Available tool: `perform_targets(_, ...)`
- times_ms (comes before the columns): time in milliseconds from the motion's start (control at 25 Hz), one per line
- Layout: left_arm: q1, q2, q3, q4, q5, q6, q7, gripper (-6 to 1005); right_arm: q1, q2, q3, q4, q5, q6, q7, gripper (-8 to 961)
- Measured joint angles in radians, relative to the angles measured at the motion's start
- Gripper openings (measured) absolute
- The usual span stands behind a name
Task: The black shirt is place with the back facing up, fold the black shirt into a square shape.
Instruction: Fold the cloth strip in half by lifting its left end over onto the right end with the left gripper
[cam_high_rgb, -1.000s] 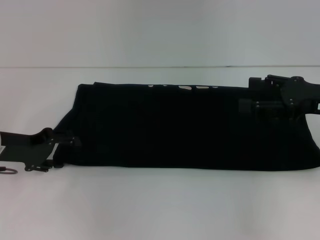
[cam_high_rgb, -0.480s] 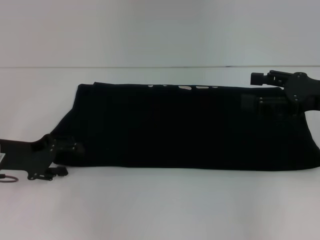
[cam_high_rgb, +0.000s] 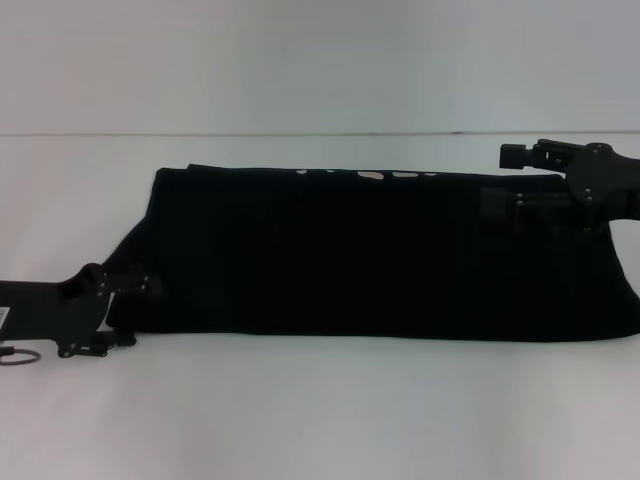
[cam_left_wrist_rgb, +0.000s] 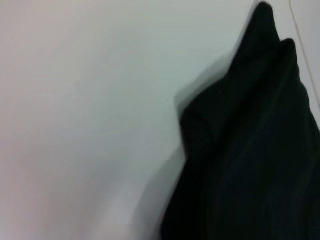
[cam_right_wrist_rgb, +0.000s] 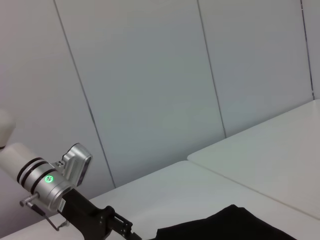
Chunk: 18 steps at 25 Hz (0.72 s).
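Note:
The black shirt (cam_high_rgb: 370, 255) lies folded into a long flat band across the white table, with a bit of white print (cam_high_rgb: 372, 177) along its far edge. My left gripper (cam_high_rgb: 132, 312) is open at the shirt's near left corner, one finger above the cloth edge and one just off it. At the shirt's far right end my right gripper (cam_high_rgb: 502, 180) is also open, with one finger past the far edge and the other over the cloth. The left wrist view shows a shirt (cam_left_wrist_rgb: 250, 150) corner resting on the table. In the right wrist view the shirt (cam_right_wrist_rgb: 235, 225) shows beside my left gripper (cam_right_wrist_rgb: 122, 229).
The white table (cam_high_rgb: 320, 410) runs wide in front of the shirt and to its left. A pale panelled wall (cam_right_wrist_rgb: 150, 75) stands behind the table. A small ring (cam_high_rgb: 18, 356) hangs by the left arm's wrist.
My left gripper has barely moved at the shirt's near left corner. The right gripper has risen slightly. The shirt stays flat.

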Motion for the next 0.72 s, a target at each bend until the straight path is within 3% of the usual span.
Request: perform_targets(720, -0.014, 0.006, 0.000, -0.008, 0.006, -0.050, 0.003, 822, -0.003, -0.001, 0.003, 0.000, 0.022, 0.000, -0.001, 927)
